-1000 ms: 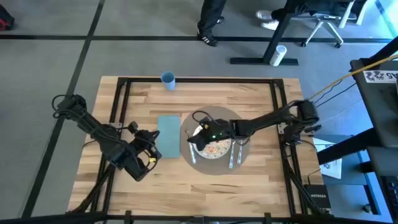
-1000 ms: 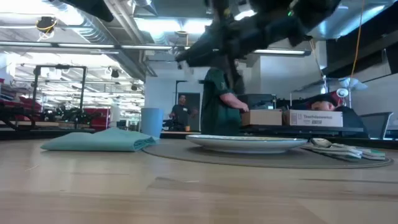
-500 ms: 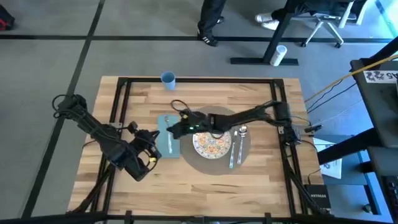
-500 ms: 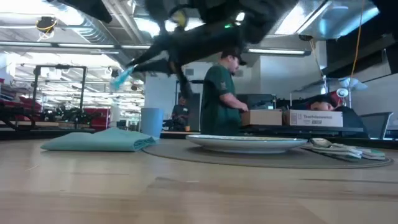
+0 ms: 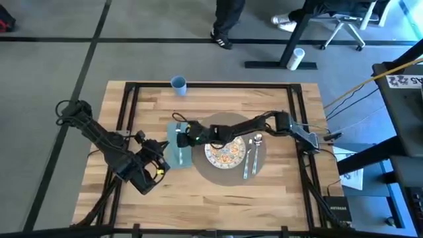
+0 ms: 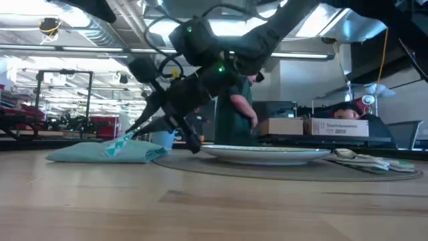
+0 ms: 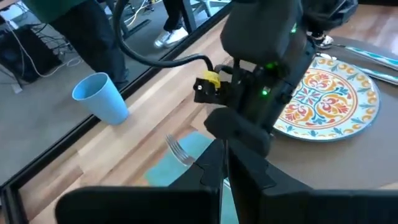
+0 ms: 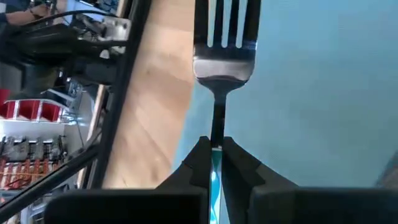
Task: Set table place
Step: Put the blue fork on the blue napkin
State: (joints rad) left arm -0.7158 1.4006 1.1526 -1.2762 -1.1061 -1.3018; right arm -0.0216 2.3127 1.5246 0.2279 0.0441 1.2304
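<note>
Dark arms, black cables, yellow tags

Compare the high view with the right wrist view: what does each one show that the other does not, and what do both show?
Only the high view shows the round patterned plate, the grey-brown round placemat, the blue cup and the waiting left gripper. Only the right wrist view shows the silver fork's tines clearly and the right gripper shut on its handle. Both show the teal napkin on the light-wood table.
</note>
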